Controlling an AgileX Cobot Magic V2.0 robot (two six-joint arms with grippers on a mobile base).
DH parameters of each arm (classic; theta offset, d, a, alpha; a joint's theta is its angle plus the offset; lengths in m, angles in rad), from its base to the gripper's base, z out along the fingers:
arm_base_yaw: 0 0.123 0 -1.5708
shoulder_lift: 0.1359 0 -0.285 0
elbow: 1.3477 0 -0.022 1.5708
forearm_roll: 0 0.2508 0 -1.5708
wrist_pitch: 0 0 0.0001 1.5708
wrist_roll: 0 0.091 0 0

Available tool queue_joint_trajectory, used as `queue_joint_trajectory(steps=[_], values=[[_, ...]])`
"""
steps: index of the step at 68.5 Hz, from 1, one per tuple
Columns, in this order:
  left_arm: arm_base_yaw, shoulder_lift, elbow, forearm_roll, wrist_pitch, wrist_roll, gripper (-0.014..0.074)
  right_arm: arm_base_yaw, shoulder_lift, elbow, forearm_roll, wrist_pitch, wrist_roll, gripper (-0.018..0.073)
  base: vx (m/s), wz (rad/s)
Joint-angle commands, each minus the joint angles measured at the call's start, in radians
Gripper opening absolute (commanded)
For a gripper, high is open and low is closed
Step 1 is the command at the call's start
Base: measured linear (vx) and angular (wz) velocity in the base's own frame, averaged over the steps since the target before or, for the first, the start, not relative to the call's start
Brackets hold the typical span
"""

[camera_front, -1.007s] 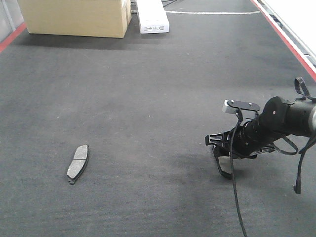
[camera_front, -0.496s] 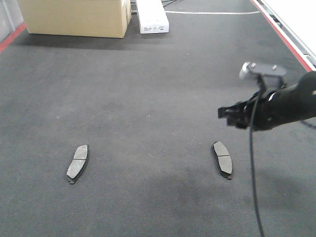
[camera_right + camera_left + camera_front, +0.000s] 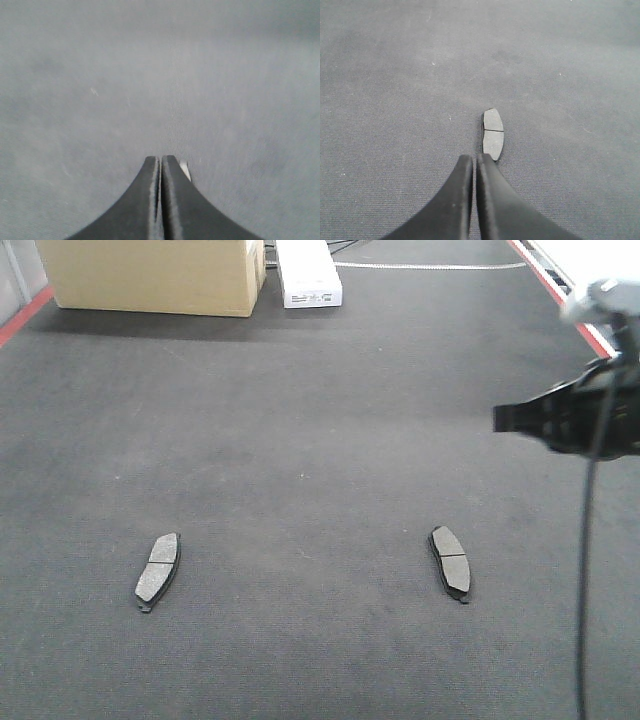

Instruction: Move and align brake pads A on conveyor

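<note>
Two brake pads lie flat on the dark conveyor (image 3: pixel 300 440). One brake pad (image 3: pixel 158 570) is at the left, the other brake pad (image 3: pixel 451 562) at the right, both lengthwise and roughly parallel. My right gripper (image 3: pixel 505 418) hangs shut and empty, high above and to the right of the right pad. From the right wrist, its gripper (image 3: pixel 160 159) shows closed fingers, with a pale sliver of pad (image 3: pixel 185 170) peeking beside them. My left gripper (image 3: pixel 474 157) is shut and empty, its tips high above the belt. The left arm is out of the front view.
A cardboard box (image 3: pixel 150 275) and a white box (image 3: pixel 308 275) stand at the belt's far end. Red edge strips (image 3: pixel 20 320) run along both sides of the belt. A black cable (image 3: pixel 585 570) hangs from the right arm.
My right gripper was low over the right pad's spot a second ago. It has risen and pulled back up and to the right, leaving that pad lying on the belt.
</note>
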Motion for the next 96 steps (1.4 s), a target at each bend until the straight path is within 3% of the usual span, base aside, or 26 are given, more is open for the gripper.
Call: queue_joint_trajectory(steps=[1, 24, 46, 96], values=[[-0.001, 0.0, -0.026, 0.007, -0.058, -0.002, -0.0006, -0.005, -0.083, -0.025, -0.002, -0.032, -0.025, -0.001, 0.0, 0.0], [-0.001, 0.0, -0.026, 0.007, -0.058, -0.002, -0.0006, -0.005, -0.464, 0.323, -0.002, -0.251, -0.075, -0.001, 0.0, 0.0], [-0.001, 0.0, -0.026, 0.007, -0.058, -0.002, -0.0006, -0.005, -0.761, 0.563, -0.002, -0.309, -0.122, -0.001, 0.0, 0.0], [-0.001, 0.0, -0.026, 0.007, -0.058, -0.002, -0.0006, -0.005, -0.835, 0.591, 0.001, -0.32, -0.122, -0.001, 0.0, 0.0]])
